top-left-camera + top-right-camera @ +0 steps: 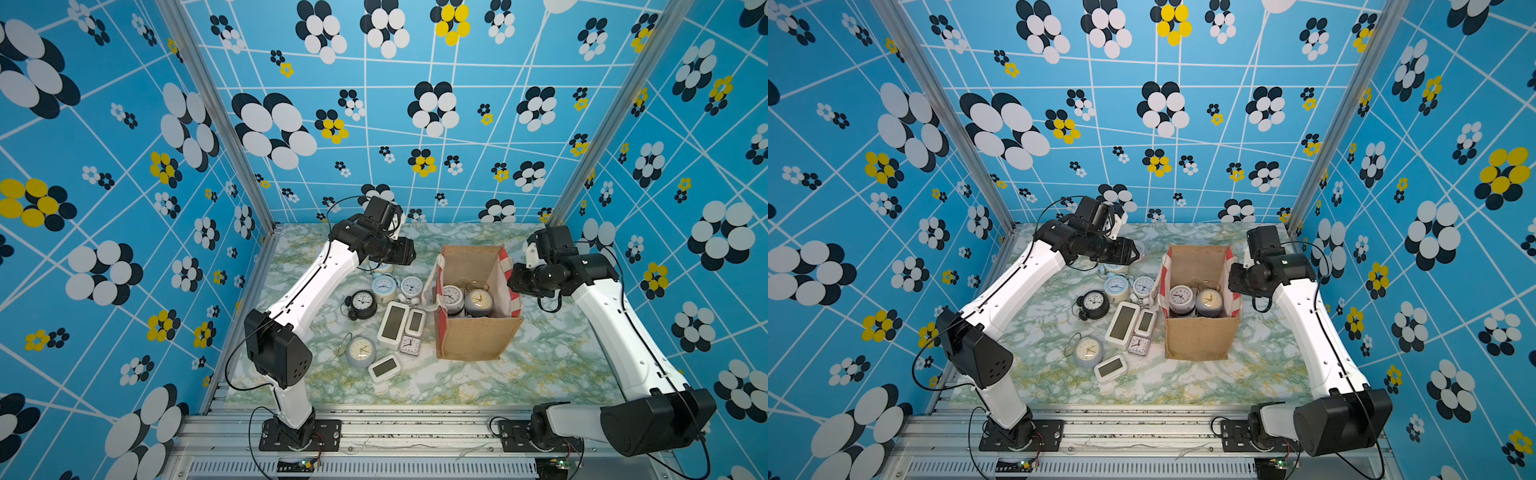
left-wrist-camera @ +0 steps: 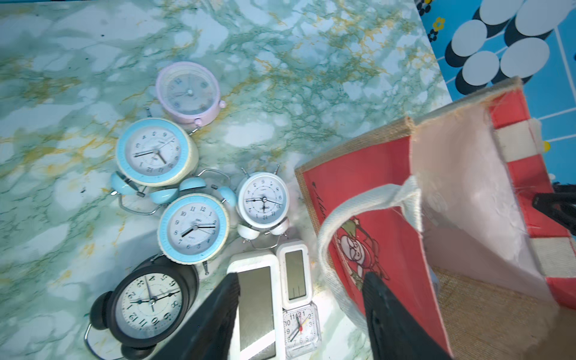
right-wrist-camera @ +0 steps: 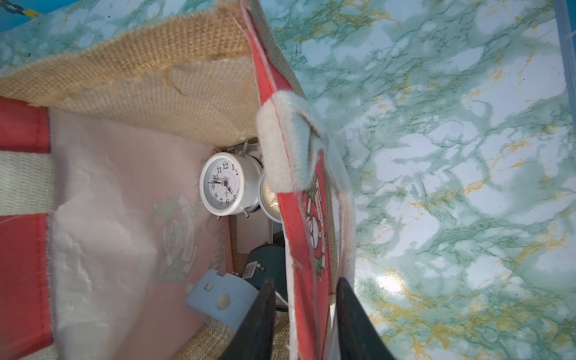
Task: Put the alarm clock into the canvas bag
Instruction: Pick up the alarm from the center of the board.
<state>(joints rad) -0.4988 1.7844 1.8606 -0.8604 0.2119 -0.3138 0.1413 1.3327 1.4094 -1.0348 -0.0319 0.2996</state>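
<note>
We see the left gripper (image 2: 300, 277) hanging with jaws spread and empty over the cluster of alarm clocks (image 1: 390, 316). The cluster lies on the green-veined marble table (image 1: 540, 374), just left of the boxy tan burlap canvas bag with red side panels (image 1: 478, 340) at centre frame. The right gripper (image 3: 305, 282) straddles the bag's red wall, one finger inside and one outside; we cannot tell whether it pinches the cloth.

The clocks touch one another, so we judge a descent could shove neighbours or catch two at once. The drooping white woven handle (image 2: 358, 212) could snag a clock at the mouth.

The left wrist view shows a pale pink round clock (image 2: 188, 92), upper centre, which the left arm mostly hides in both top views. The right wrist view shows a blue plastic clock back (image 3: 218, 296) deep in the bag.
</note>
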